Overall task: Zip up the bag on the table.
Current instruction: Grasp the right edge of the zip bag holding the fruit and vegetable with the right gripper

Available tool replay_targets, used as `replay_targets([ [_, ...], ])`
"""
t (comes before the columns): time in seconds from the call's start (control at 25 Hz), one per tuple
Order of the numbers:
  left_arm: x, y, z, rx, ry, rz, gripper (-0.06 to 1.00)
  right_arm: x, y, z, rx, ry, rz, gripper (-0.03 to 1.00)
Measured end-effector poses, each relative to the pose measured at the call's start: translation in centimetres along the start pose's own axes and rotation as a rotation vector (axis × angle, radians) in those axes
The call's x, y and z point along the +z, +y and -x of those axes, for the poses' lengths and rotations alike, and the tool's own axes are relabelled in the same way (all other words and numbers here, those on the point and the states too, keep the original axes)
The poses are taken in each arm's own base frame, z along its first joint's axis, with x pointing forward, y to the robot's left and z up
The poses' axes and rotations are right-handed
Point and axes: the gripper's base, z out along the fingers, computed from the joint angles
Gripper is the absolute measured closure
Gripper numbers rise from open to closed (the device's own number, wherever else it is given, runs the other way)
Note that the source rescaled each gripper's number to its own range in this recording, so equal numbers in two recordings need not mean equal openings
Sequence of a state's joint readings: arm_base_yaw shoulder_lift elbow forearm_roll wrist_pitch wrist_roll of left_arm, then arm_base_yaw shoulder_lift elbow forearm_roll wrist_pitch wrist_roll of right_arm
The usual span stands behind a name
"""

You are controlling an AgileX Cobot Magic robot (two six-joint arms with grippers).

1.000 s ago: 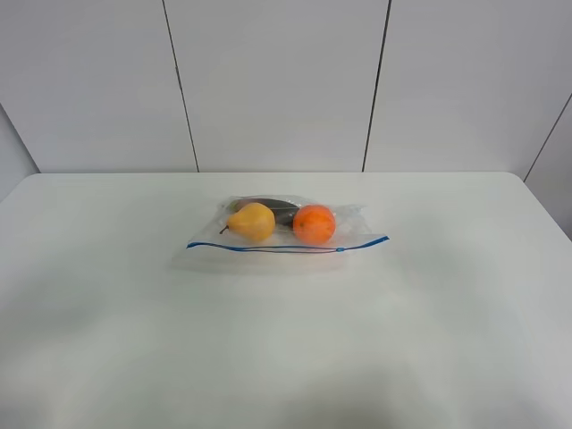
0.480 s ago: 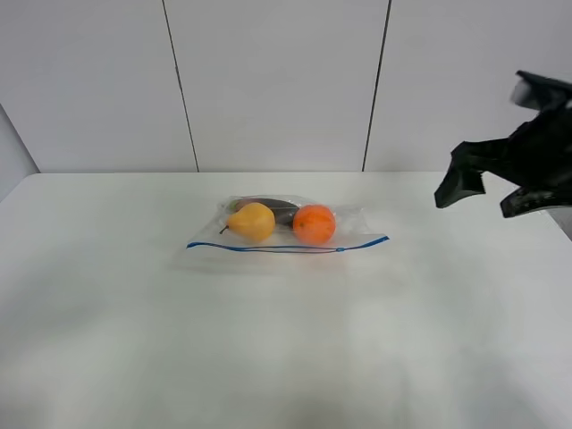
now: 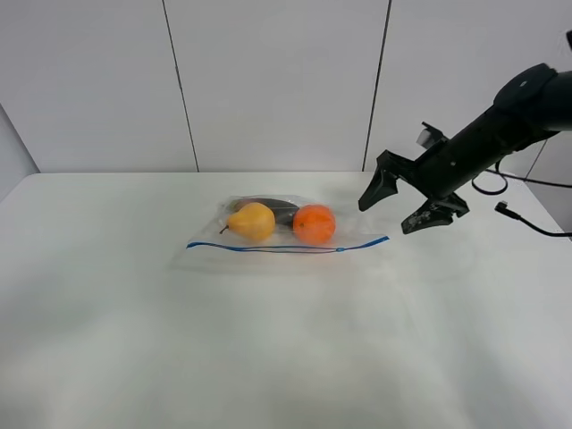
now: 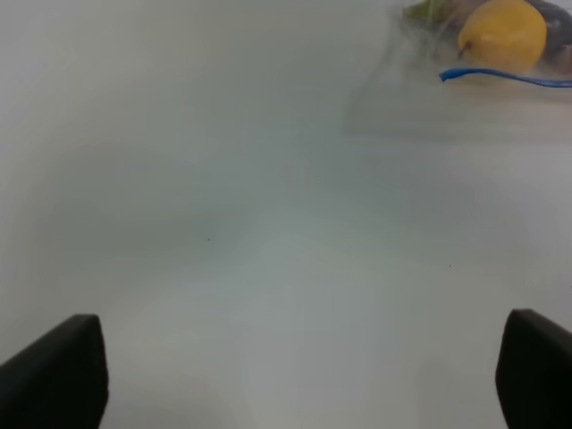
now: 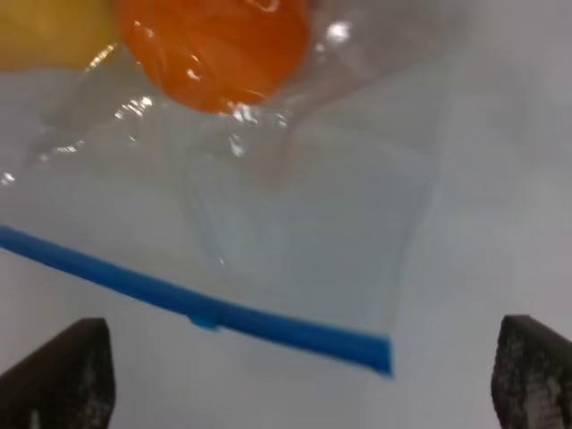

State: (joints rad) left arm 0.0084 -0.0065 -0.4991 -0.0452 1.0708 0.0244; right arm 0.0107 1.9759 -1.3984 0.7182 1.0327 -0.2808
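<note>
**STATUS: BAG ON SURFACE, RIGHT HAND AT STRIP END**

**Bag position.** The bag (image 3: 284, 237) lies flat near the middle of the white surface (image 3: 134, 340). Its blue zipper strip (image 3: 286, 248) runs along the edge nearest the camera, left to right. A small blue tab (image 3: 340, 248) sits on the strip towards its right end. Through the clear plastic three items show, side by side behind the strip: a yellow pear (image 3: 252, 222) on the left, an orange (image 3: 314, 223) on the right, and a dark item (image 3: 277, 207) behind both.

**Right hand.** The right hand (image 3: 384, 217) hangs over the surface just beside the right end of the strip. Its fingers are spread wide and hold nothing. In the right wrist view the strip end, the tab and the orange lie between and ahead of the two dark fingertips (image 5: 58, 375), with clear space on both sides.

**Left hand.** The left hand (image 4: 295, 375) shows only in its own wrist view. Its fingers are set wide apart and empty, over bare surface. The pear and the left end of the strip lie well ahead of it, off to one side.
</note>
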Motion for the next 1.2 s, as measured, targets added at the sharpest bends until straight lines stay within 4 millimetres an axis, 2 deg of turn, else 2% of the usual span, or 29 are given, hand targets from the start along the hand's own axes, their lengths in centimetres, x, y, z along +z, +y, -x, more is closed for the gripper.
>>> replay_targets([
  [0.2,0.0,0.0,0.0,0.000,0.000,0.000,-0.05,2.8,-2.8,0.7,0.112,0.106,0.153,0.08],
  [0.36,0.0,0.0,0.0,0.000,0.000,0.000,-0.05,4.0,-3.4,0.3,0.125,0.172,0.201,0.18],
  [0.68,0.0,0.0,0.0,0.000,0.000,0.000,-0.05,4.0,-3.2,0.3,0.126,0.185,0.218,0.51],
  [0.96,0.0,0.0,0.0,0.000,0.000,0.000,-0.05,4.0,-3.4,0.2,0.116,0.193,0.201,0.65],
  [1.2,0.0,0.0,0.0,0.000,0.000,0.000,-0.05,4.1,-3.7,0.1,0.098,0.207,0.172,0.69],
])
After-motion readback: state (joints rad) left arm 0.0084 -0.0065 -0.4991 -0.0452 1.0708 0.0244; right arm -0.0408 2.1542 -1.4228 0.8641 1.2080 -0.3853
